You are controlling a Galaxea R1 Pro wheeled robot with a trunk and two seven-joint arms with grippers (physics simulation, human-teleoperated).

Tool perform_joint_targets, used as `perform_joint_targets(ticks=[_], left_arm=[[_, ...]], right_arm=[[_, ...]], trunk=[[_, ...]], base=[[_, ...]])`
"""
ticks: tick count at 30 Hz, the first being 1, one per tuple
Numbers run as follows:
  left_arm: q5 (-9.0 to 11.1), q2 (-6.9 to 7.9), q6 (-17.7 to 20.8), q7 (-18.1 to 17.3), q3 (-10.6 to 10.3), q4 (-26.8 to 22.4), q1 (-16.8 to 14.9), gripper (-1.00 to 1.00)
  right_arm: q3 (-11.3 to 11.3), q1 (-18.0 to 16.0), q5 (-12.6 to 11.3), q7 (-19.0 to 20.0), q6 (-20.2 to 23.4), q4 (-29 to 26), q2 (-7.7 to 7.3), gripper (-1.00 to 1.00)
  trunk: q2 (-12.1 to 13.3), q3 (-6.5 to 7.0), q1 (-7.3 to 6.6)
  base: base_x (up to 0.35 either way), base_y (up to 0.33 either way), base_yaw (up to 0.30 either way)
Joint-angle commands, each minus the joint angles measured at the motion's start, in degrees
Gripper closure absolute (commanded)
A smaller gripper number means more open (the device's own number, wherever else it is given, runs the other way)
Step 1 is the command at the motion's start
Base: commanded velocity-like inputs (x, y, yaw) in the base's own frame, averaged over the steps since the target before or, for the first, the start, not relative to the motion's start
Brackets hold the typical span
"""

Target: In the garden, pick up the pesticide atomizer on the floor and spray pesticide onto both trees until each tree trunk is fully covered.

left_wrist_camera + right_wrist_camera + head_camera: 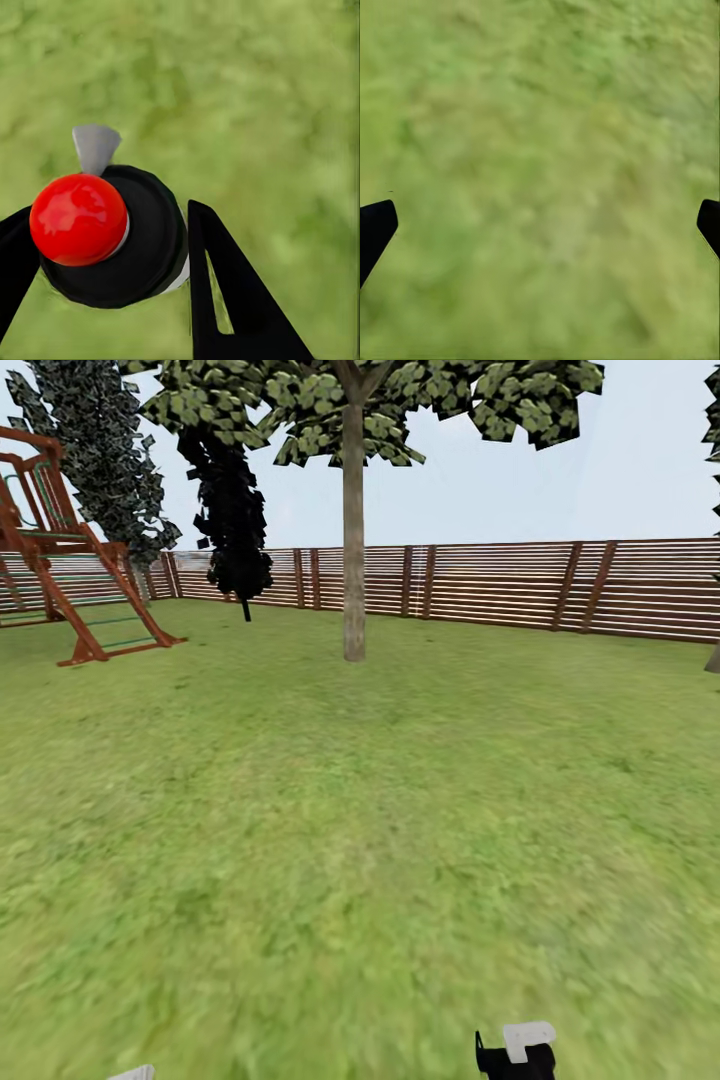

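Slippage is the likeliest trouble: the left gripper (105, 262) clasps the pesticide atomizer (112, 232) only about its round black body, so a jolt could tilt the nozzle off the tree trunk (353, 530) well ahead. The left wrist view shows that grasp; the right gripper (540, 225) hangs spread, empty, over the floor (547, 112).

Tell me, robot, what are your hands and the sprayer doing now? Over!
Left gripper shut on atomizer. Right gripper open over grass. Tree trunk straight ahead, lawn between, nothing blocking.
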Motion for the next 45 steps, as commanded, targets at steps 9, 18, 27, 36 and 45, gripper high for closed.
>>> perform_joint_targets(ticks=[9, 18, 27, 36, 45], left_arm=[[0.0, 0.0, 0.0, 0.0, 0.0, 0.0, 0.0, 1.0], [0.0, 0.0, 0.0, 0.0, 0.0, 0.0, 0.0, 1.0], [0.0, 0.0, 0.0, 0.0, 0.0, 0.0, 0.0, 1.0], [0.0, 0.0, 0.0, 0.0, 0.0, 0.0, 0.0, 1.0], [0.0, 0.0, 0.0, 0.0, 0.0, 0.0, 0.0, 1.0]], right_arm=[[0.0, 0.0, 0.0, 0.0, 0.0, 0.0, 0.01, -1.0], [0.0, 0.0, 0.0, 0.0, 0.0, 0.0, 0.02, -1.0], [0.0, 0.0, 0.0, 0.0, 0.0, 0.0, 0.09, -1.0], [0.0, 0.0, 0.0, 0.0, 0.0, 0.0, 0.09, -1.0], [0.0, 0.0, 0.0, 0.0, 0.0, 0.0, 0.08, -1.0]], trunk=[[0.0, 0.0, 0.0], [0.0, 0.0, 0.0], [0.0, 0.0, 0.0], [0.0, 0.0, 0.0], [0.0, 0.0, 0.0]], base=[[0.339, 0.0, 0.0], [0.339, 0.0, 0.0], [0.339, 0.0, 0.0], [0.339, 0.0, 0.0], [0.339, 0.0, 0.0]])
